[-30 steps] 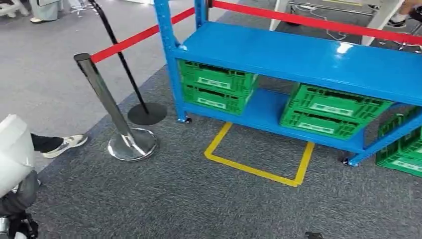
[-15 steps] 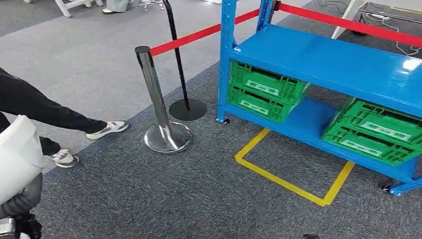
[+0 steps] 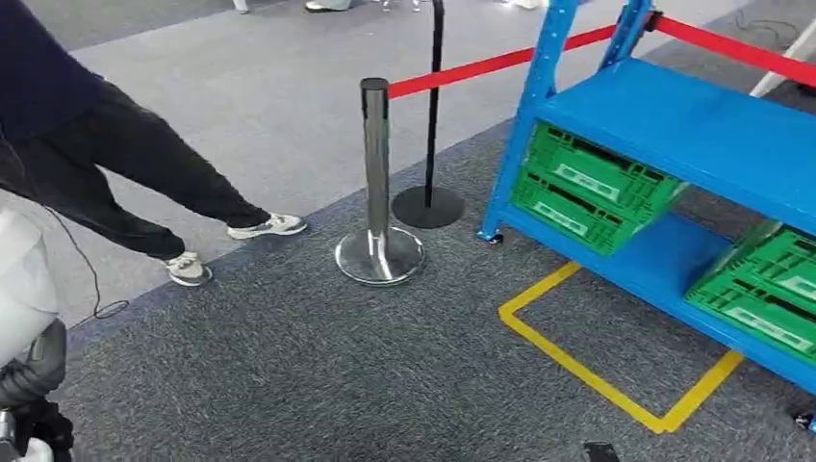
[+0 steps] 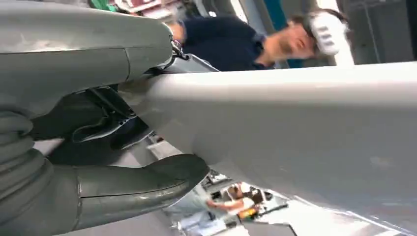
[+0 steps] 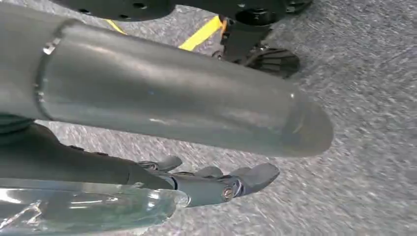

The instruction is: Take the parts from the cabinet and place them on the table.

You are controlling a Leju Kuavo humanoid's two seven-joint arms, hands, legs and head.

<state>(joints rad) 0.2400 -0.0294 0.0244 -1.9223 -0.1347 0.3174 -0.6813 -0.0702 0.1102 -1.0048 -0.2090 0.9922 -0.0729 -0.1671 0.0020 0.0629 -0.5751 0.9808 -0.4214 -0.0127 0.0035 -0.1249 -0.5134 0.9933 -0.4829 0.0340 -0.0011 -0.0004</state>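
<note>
A large white part [image 3: 21, 289] sits at the lower left of the head view, held up by my left hand [image 3: 34, 380]. In the left wrist view the same white part [image 4: 295, 132] runs across the picture, with my left hand [image 4: 98, 191] against it and the thick thumb pressed under it. The blue cabinet [image 3: 693, 125] stands at the right, with green crates [image 3: 587, 183] on its lower shelf. My right hand [image 5: 196, 147] hangs over the grey carpet, its dark fingers [image 5: 241, 179] stretched out and apart from the thumb, holding nothing.
A chrome post [image 3: 377, 183] with a red belt [image 3: 471, 69] stands left of the cabinet, a black post base [image 3: 428, 205] behind it. A person's legs [image 3: 144, 173] stride at the left. Yellow tape [image 3: 606, 380] marks a square on the carpet before the cabinet.
The camera has turned left: cabinet, posts and tape square slid right in the picture, and a person's legs came into view at the left. The white part stays in my left hand.
</note>
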